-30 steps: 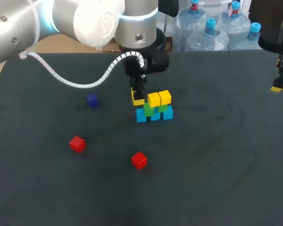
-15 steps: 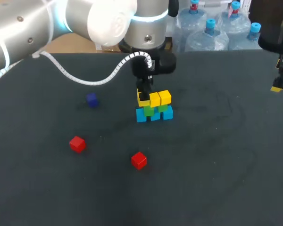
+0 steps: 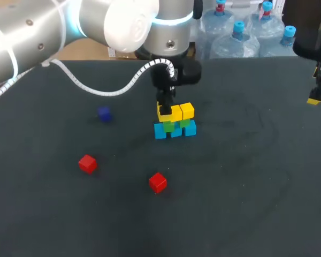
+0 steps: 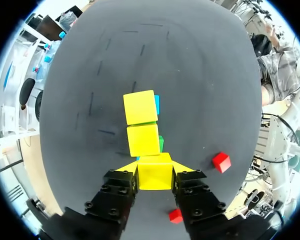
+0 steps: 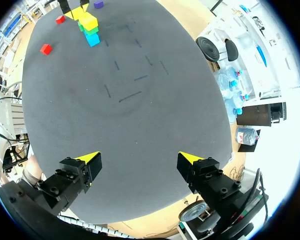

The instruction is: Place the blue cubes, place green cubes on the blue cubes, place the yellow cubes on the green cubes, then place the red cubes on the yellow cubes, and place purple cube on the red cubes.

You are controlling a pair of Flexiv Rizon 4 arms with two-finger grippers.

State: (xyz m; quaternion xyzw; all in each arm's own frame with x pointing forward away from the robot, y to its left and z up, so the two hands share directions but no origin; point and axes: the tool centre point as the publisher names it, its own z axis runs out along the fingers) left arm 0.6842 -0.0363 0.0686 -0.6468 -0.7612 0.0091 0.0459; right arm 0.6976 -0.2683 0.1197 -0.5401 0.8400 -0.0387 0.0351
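A stack [image 3: 175, 123] is set slightly behind the middle of the tabletop [image 3: 246, 187]. Its bottom row [image 3: 175, 131] is laid left to right on the tabletop. The middle cubes [image 3: 185, 123] are placed on that row, and two top cubes [image 3: 186, 111] are placed side by side on those. An end cube [image 3: 163, 113] is held between the left jaws at the top row's left end, just beside its neighbour and level with it. One loose cube [image 3: 104, 113] is found well to the stack's left. A second loose cube [image 3: 87, 163] and a third loose cube [image 3: 158, 182] are found before the stack, well apart from each other.
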